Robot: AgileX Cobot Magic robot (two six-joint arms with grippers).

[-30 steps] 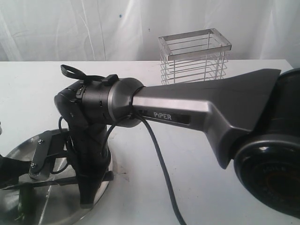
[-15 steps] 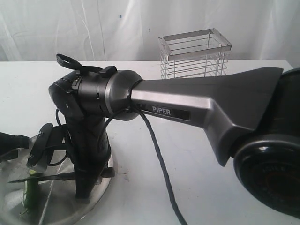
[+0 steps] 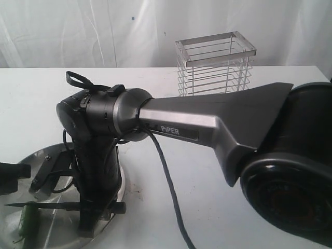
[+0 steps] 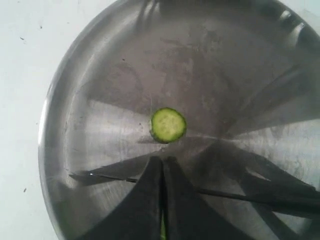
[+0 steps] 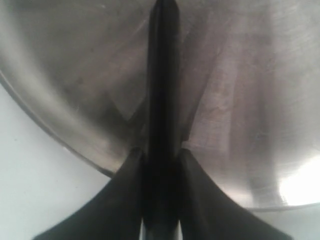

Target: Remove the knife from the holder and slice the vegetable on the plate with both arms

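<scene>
Bright diffuse light, glare and fanned shadows on the plate [image 4: 100, 85], right-wrist blur.

I count one plate [image 3: 118, 193], one knife [image 3: 52, 206], one wire holder [image 3: 215, 65] — and two arms, right arm [image 3: 207, 116] and left arm [image 3: 9, 176]. One cucumber stub [image 3: 27, 218], one slice [image 4: 168, 125].

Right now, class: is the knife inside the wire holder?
No: the right claw grips the knife over the steel plate, well apart from the wire holder.

White table [image 3: 31, 98] carries steel plate [image 3: 57, 231]; wire holder [image 3: 215, 65] stands well apart.
</scene>
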